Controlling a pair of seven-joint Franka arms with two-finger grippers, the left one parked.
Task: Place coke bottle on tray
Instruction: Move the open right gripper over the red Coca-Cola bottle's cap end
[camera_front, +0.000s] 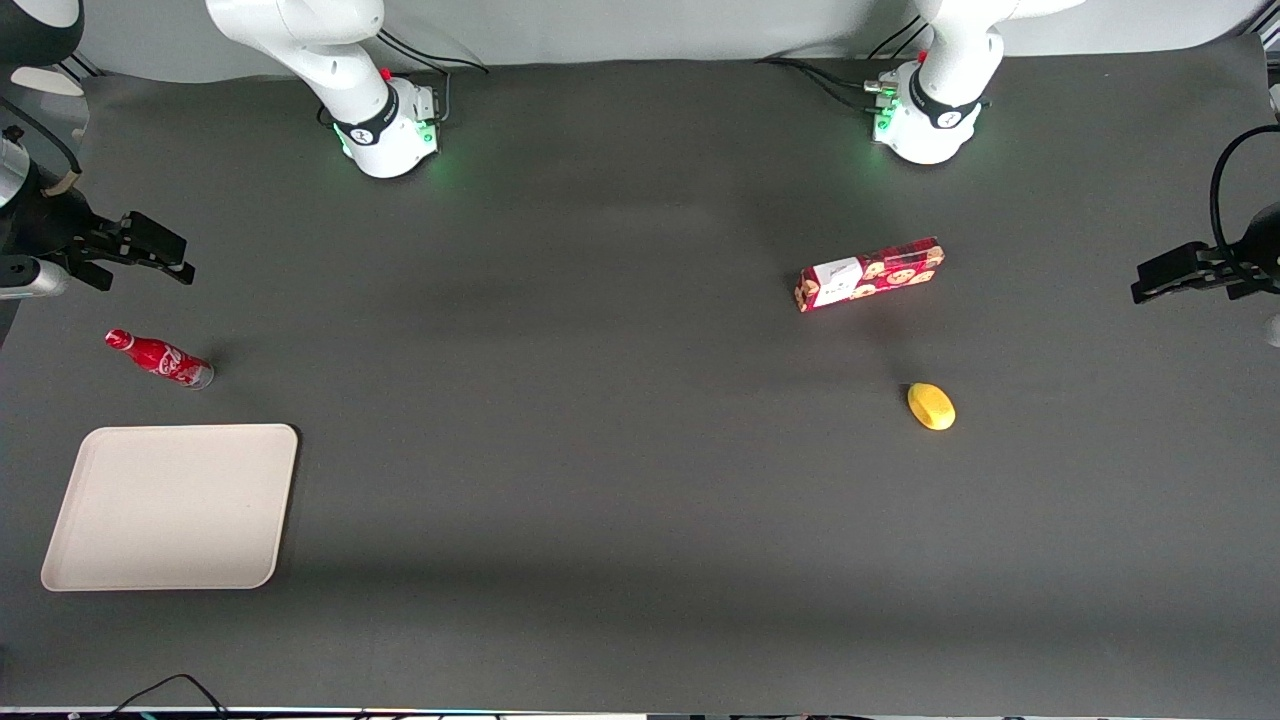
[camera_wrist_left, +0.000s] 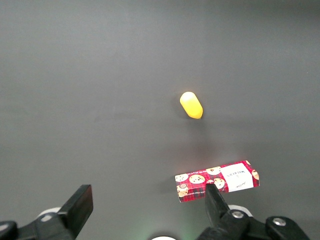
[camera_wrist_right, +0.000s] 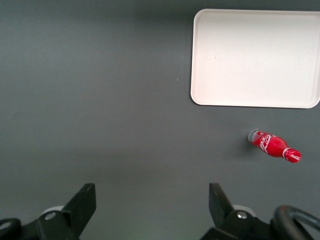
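The coke bottle (camera_front: 160, 358) lies on its side on the dark table mat, a small red bottle with white script and a silvery base; it also shows in the right wrist view (camera_wrist_right: 274, 145). The beige tray (camera_front: 172, 507) lies flat nearer the front camera than the bottle, a short gap between them, and appears bare in the right wrist view (camera_wrist_right: 256, 57). My gripper (camera_front: 165, 249) hangs above the mat, farther from the front camera than the bottle, at the working arm's end of the table. Its fingers (camera_wrist_right: 86, 202) stand wide apart with nothing between them.
A red cookie box (camera_front: 869, 274) lies toward the parked arm's end of the table, with a yellow lemon-like object (camera_front: 931, 406) nearer the front camera than it. Both arm bases stand at the table's back edge.
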